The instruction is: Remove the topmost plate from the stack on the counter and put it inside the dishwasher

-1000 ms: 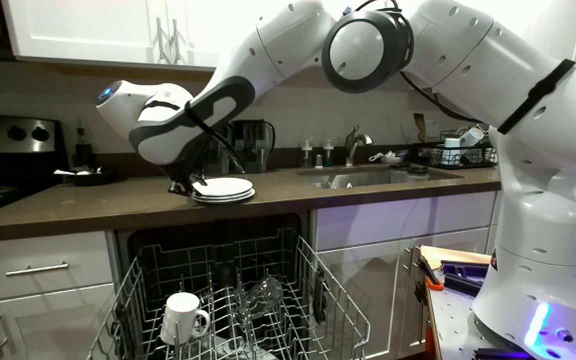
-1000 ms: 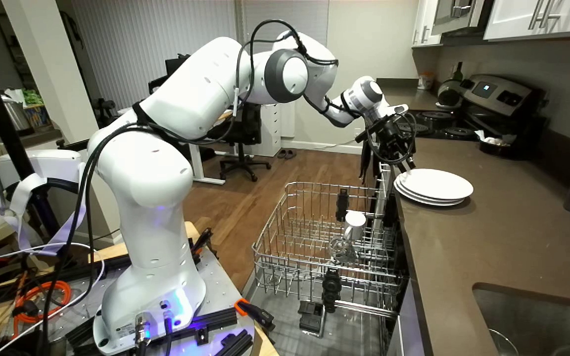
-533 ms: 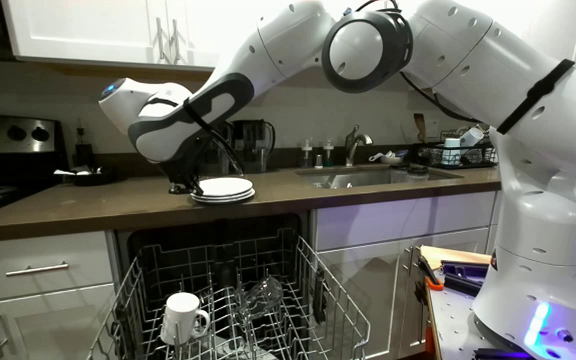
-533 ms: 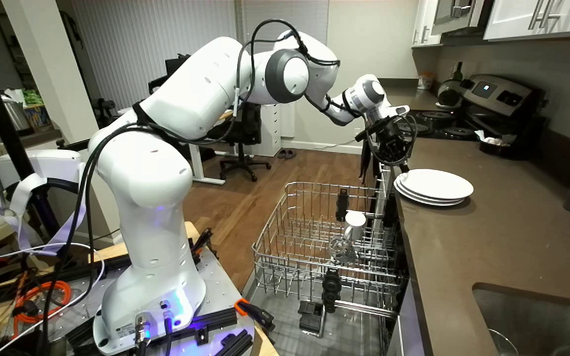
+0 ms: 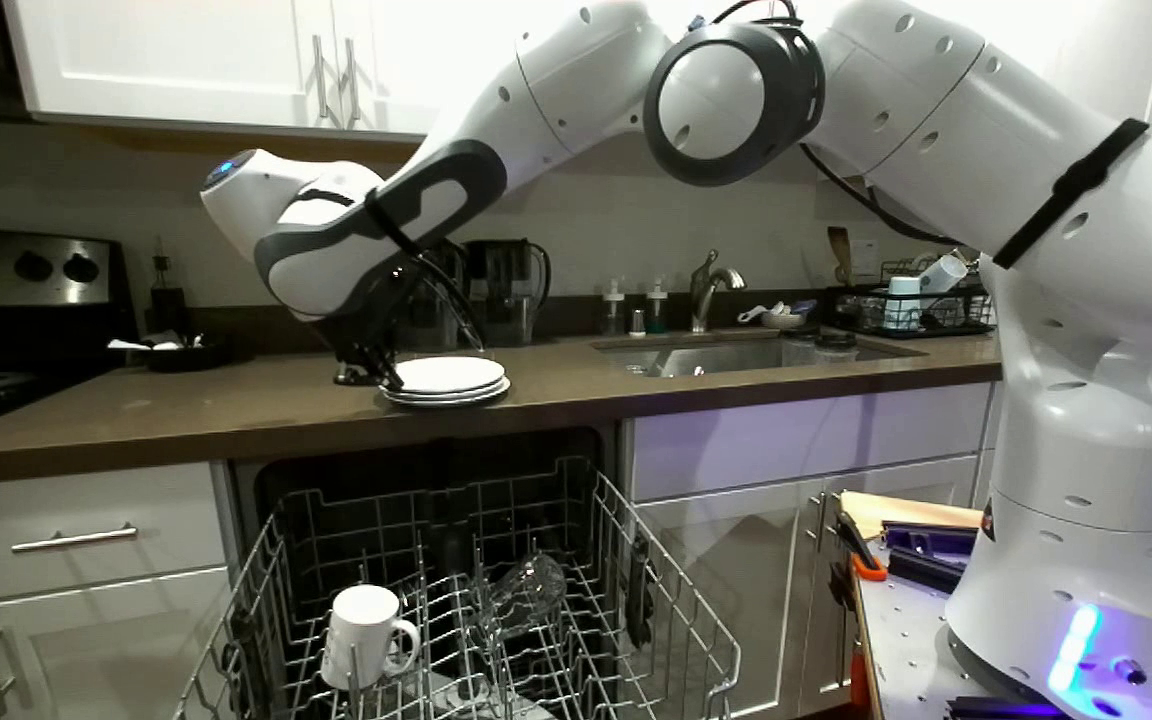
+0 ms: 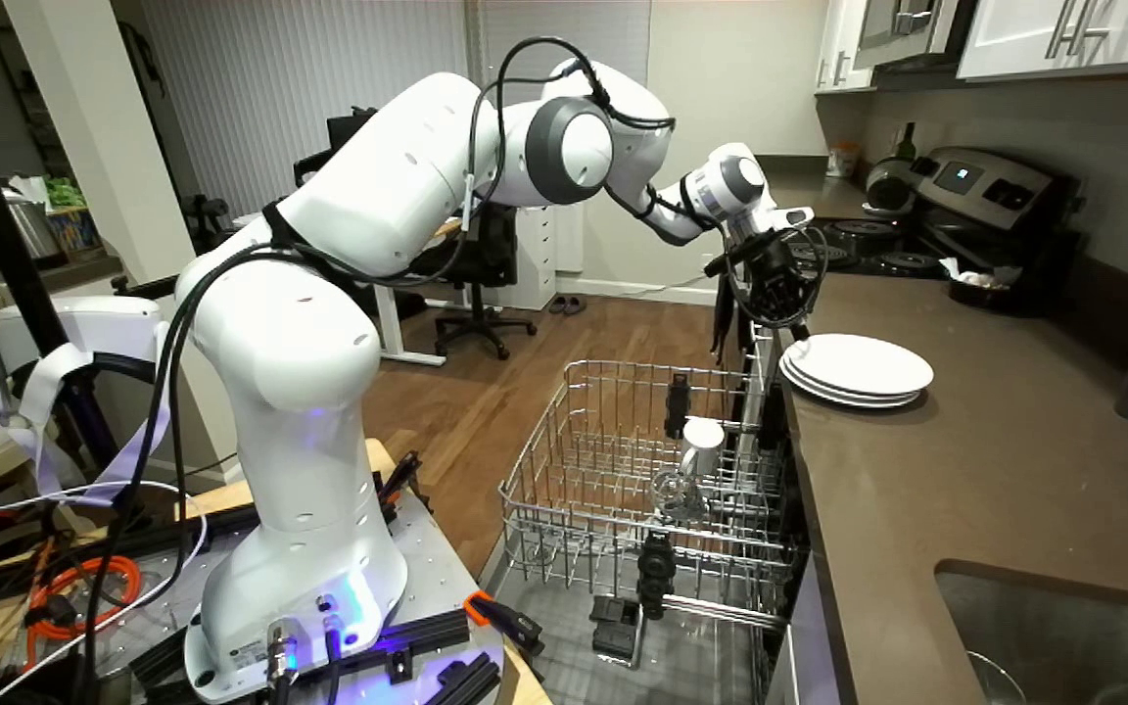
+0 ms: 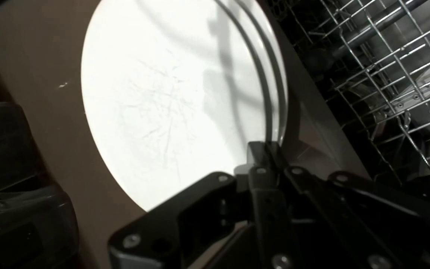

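Where the dark brown counter [image 5: 166, 420] runs above the white cabinet fronts [image 5: 176, 505], a low stack [image 5: 448, 402] of round plates rests near its front edge, over the dishwasher [image 5: 356, 462]. Taken from the stack in an exterior view, a pitcher [image 5: 509, 300] stands at one o'clock, the faucet [image 5: 702, 300] at two and the sink [image 5: 681, 358] at three. Below, a white handled mug [image 5: 356, 640] at seven o'clock and a clear glass [image 5: 531, 590] at five take up part of the extended wire rack [image 5: 668, 560].

The topmost plate [image 7: 170, 86] lies on the stack; seen from the wrist, it spreads toward ten o'clock of the Robotiq gripper [image 7: 265, 151], while in an exterior view it sits at the gripper's three o'clock. The jaws are clenched on the plate's rim, one fingertip [image 7: 255, 153] over the white face, the other outside the edge.

Only the wrist view resolves fine grey marks on this face; two dark objects [image 7: 24, 224] at eight o'clock are too dim there to identify. An exterior view alone shows the black dish-drying rack [image 5: 866, 318] beyond the sink. An office chair [image 6: 486, 259] appears only in an exterior view, at ten o'clock from the stack, with the stove [image 6: 956, 211] at one.
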Robot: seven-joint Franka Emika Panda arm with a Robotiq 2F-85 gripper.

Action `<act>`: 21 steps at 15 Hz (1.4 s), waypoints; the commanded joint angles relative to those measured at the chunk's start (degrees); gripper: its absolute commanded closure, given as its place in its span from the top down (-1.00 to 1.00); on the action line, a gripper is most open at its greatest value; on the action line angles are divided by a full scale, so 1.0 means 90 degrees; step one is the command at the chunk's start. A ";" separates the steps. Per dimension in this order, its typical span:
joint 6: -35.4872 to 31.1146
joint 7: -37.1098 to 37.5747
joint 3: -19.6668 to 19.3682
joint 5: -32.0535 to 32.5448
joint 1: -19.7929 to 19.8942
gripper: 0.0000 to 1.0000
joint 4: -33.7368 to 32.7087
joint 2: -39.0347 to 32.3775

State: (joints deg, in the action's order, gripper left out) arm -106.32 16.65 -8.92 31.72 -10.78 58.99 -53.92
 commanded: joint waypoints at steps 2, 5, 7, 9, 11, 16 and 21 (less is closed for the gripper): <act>-0.0176 -0.0336 0.0066 -0.0250 0.0031 -0.89 -0.0077 0.0033; -0.0210 -0.0377 0.0070 -0.0272 0.0027 -0.90 -0.0102 0.0020; -0.0194 -0.0350 0.0047 -0.0247 0.0006 -0.90 -0.0123 -0.0005; -0.0167 -0.0317 0.0016 -0.0215 -0.0009 -0.38 -0.0130 -0.0019; -0.0159 -0.0311 0.0017 -0.0218 -0.0010 -0.14 -0.0126 -0.0021; -0.0163 -0.0216 -0.0048 -0.0135 -0.0060 0.43 -0.0125 -0.0061; -0.0161 -0.0149 -0.0157 -0.0035 -0.0116 0.07 -0.0115 -0.0140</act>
State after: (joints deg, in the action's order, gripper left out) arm -107.58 15.78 -9.04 31.15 -11.14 58.60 -54.37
